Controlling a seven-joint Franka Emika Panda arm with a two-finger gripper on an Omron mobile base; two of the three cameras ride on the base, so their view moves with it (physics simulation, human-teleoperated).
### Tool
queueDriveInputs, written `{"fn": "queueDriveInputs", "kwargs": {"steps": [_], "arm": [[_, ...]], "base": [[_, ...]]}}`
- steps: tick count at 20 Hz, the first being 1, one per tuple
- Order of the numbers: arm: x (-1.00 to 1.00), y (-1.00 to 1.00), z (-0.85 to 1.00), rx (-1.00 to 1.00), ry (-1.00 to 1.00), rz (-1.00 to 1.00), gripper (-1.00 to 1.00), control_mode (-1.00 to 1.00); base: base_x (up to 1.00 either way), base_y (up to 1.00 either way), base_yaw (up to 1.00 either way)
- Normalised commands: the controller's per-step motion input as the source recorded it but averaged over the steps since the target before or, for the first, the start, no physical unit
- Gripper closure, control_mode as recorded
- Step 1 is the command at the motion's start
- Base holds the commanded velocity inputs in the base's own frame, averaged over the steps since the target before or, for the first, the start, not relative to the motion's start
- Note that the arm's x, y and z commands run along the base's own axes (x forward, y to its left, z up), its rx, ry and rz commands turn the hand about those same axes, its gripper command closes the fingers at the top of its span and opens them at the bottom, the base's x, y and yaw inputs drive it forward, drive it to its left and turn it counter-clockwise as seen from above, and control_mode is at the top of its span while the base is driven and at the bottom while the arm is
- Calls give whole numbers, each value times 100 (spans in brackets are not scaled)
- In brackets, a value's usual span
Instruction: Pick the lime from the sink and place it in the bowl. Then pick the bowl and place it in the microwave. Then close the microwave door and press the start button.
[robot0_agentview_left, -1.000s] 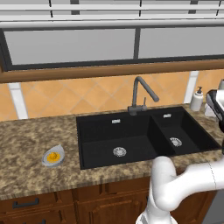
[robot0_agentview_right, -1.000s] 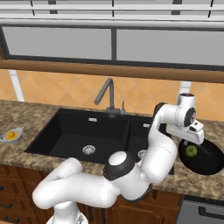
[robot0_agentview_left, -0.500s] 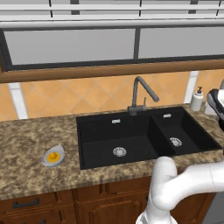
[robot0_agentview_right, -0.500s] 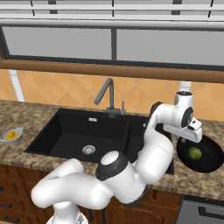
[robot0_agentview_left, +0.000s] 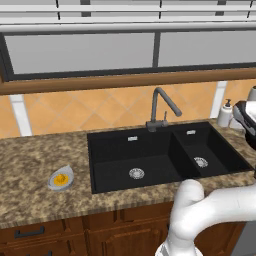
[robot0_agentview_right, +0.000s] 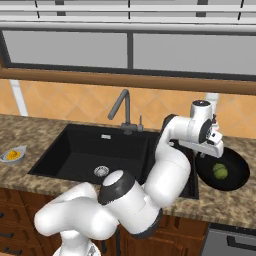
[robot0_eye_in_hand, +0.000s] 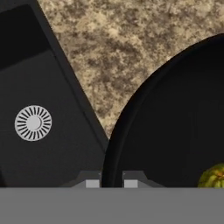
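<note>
The lime (robot0_agentview_right: 220, 171) lies inside the black bowl (robot0_agentview_right: 239, 179), held above the tabletop (robot0_agentview_right: 235, 202), right of the sink (robot0_agentview_right: 85, 152). The hand (robot0_eye_in_hand: 111, 183) holds the bowl by its back-left rim, its fingertips (robot0_eye_in_hand: 92, 183) set narrowly apart, one on each side of the rim, gripping it. A shallow grip could let the bowl tilt while carried and spill the lime.

Hand view: lime (robot0_eye_in_hand: 214, 176) cut by right edge and grey band, bowl (robot0_eye_in_hand: 175, 109) runs off right. Gripper (robot0_eye_in_hand: 111, 183) fingertips barely poke up (gap straddles the rim, gripping it). Right base view: arm hides sink (robot0_agentview_right: 90, 150) right basin.
</note>
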Motion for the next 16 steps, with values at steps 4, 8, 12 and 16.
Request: {"fn": "queueDriveInputs", "kwargs": {"steps": [4, 8, 12, 16], "arm": [[0, 31, 11, -7, -7, 5, 100, -100], [0, 37, 5, -15, -12, 6, 100, -100], [0, 4, 0, -2, -2, 2, 100, -100], [-9, -4, 0, 1, -1, 2, 100, -100]], "base": [[0, 0, 0], [0, 0, 0], [0, 0, 0], [0, 0, 0]]}}
